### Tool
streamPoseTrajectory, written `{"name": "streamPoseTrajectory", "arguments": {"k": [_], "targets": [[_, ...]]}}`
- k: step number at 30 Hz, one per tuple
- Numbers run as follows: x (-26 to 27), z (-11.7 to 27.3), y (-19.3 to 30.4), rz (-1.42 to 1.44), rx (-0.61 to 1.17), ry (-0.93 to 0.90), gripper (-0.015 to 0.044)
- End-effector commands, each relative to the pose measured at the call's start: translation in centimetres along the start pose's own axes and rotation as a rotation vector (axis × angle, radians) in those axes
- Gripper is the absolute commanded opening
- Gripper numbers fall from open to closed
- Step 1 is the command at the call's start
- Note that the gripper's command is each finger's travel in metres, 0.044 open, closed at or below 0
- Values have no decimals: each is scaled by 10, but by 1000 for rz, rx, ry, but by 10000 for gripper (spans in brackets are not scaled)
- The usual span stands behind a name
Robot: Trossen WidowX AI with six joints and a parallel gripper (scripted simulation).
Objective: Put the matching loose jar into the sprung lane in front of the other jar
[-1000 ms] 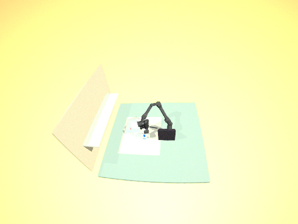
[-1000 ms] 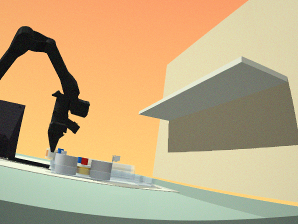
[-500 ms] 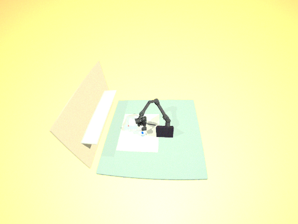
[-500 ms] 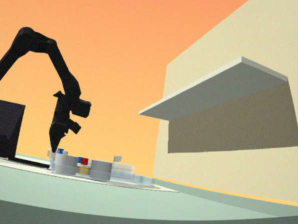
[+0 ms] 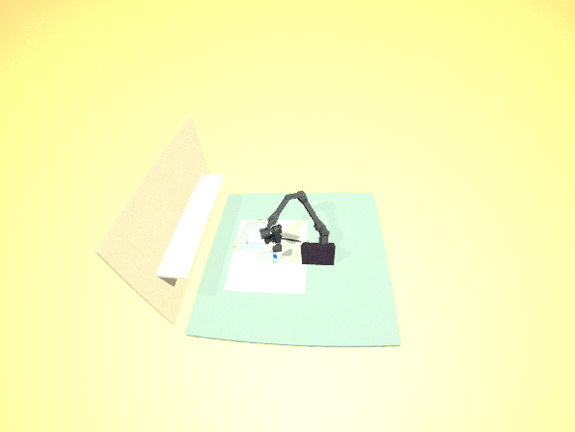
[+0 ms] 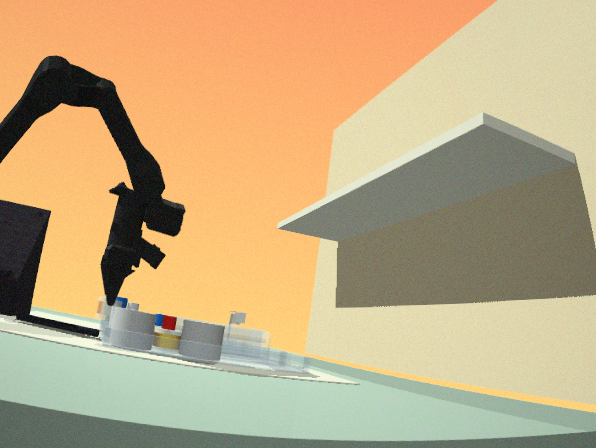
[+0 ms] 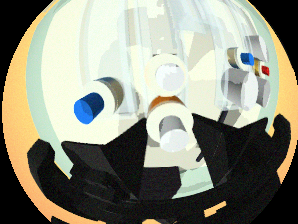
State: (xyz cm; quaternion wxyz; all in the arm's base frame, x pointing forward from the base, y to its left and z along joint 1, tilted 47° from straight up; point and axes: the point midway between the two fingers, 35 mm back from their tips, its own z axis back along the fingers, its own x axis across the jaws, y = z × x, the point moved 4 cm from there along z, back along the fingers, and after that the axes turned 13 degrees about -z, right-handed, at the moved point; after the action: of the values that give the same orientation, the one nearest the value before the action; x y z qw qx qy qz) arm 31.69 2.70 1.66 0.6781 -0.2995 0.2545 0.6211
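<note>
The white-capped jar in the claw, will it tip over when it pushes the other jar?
The white-capped jar looks short and squat, but it might tip if pushed high. The claw is shut on it, probably steadying it. Its smooth round sides could slip.

Looked like a bare shop-shelf mock-up: a pale green table [image 5: 338, 299] with a white mat [image 5: 265, 280] near its left edge, a beige wall panel [image 6: 450, 75] carrying one white shelf [image 6: 425, 180], plain orange backdrop.

Several jars show: two white-lidded [image 7: 172, 133] [image 7: 170, 78], two blue-lidded [image 7: 89, 107], one red-lidded [image 7: 265, 70].
</note>
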Motion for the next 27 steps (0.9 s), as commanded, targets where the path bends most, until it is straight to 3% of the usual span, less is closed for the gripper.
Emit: {"name": "streamPoseTrajectory", "arguments": {"k": [1, 27], "targets": [[1, 3, -10, -15, -24, -4, 0], [2, 5, -19, -15, -25, -4, 0]]}}
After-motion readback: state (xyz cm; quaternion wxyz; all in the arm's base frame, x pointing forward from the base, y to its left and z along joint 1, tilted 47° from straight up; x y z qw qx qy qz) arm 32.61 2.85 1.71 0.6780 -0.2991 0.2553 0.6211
